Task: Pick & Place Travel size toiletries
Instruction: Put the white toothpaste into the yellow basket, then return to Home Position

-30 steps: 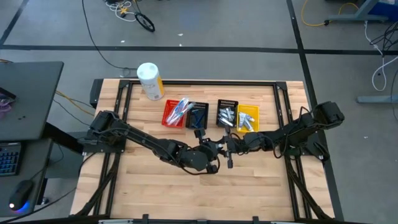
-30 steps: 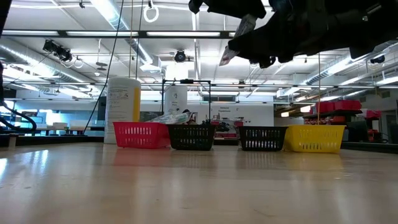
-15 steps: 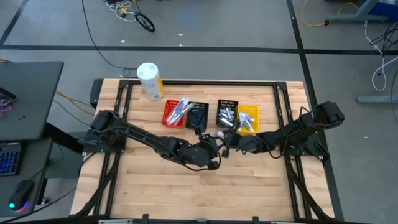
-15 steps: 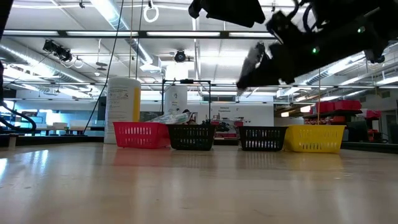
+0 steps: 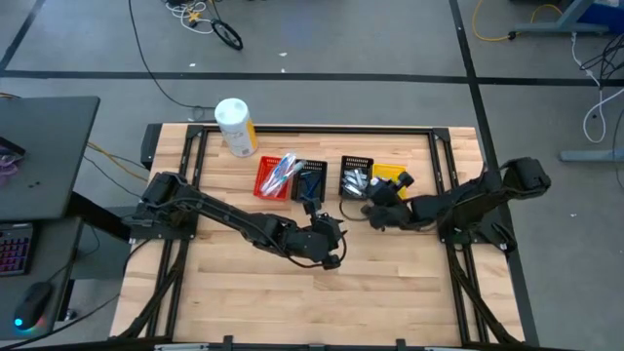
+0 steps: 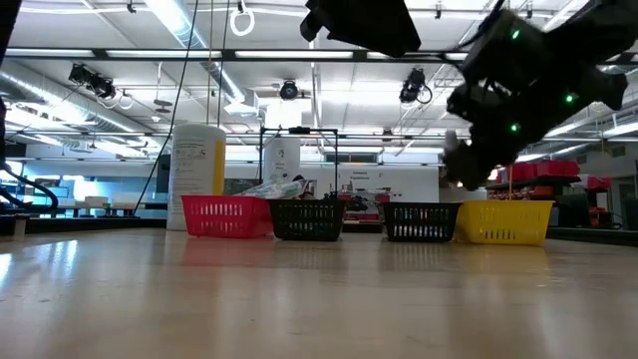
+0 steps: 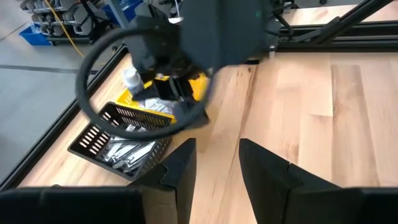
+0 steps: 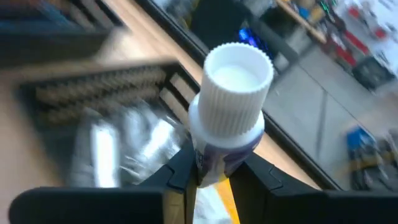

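Observation:
A small toothpaste tube with a white ribbed cap (image 8: 236,81) sits in my right gripper (image 8: 214,171), which is shut on it. That gripper (image 5: 373,203) hovers above the right-hand black bin (image 5: 356,175) and the yellow bin (image 5: 390,178), both holding silver-white tubes. A red bin (image 5: 273,177) holds toothbrushes, and another black bin (image 5: 310,181) stands beside it. My left gripper (image 5: 331,236) hangs over the table's middle, open (image 7: 217,162), with nothing between its fingers. My right gripper pinches the tube's body just below the cap (image 8: 214,155) between its two fingers. The capped end sticks out past the fingertips, pointing the way the fingers point. The tube is lifted clear, above the bins.
The four bins stand in a row at the table's far middle. A large white-and-yellow cylinder (image 5: 235,127) stands at the far left. The near half of the wooden table (image 5: 292,302) is bare. Black frame rails run along the table's edges.
My right gripper has drawn away from my left gripper, going from the table's middle toward the right and far edges and down. It has turned about and carried the tube over the right-hand black bin and the yellow bin.

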You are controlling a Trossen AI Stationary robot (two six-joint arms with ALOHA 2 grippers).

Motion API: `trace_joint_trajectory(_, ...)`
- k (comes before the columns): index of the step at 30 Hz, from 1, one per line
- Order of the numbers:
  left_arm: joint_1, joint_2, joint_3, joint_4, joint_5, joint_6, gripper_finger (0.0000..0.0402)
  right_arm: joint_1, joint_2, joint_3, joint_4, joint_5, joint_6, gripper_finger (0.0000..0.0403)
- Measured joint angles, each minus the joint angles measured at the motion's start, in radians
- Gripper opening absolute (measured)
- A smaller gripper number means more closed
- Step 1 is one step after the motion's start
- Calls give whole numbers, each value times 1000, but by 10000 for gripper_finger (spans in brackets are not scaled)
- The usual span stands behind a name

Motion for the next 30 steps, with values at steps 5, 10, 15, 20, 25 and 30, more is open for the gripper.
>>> trace_joint_trajectory(5, 0, 0, 0, 0, 0, -1, 128, -131, -1, 0, -161, -150, 111, 89)
trace_joint_trajectory(10, 0, 0, 0, 0, -1, -1, 125, -219, -1, 0, -173, -290, 122, 104)
trace_joint_trajectory(15, 2, 0, 0, 0, -3, -1, 125, -235, -1, 0, -167, -319, 112, 118)
trace_joint_trajectory(20, 3, 0, 0, 1, -4, -2, 125, -235, -12, 0, -169, -320, 107, 131)
trace_joint_trajectory(25, 3, 0, 0, 0, -3, -1, 125, -217, -86, 22, -253, -350, 150, 133)
trace_joint_trajectory(30, 4, 0, 0, 0, -2, 17, 125, -201, -185, 41, -383, -483, 237, 133)
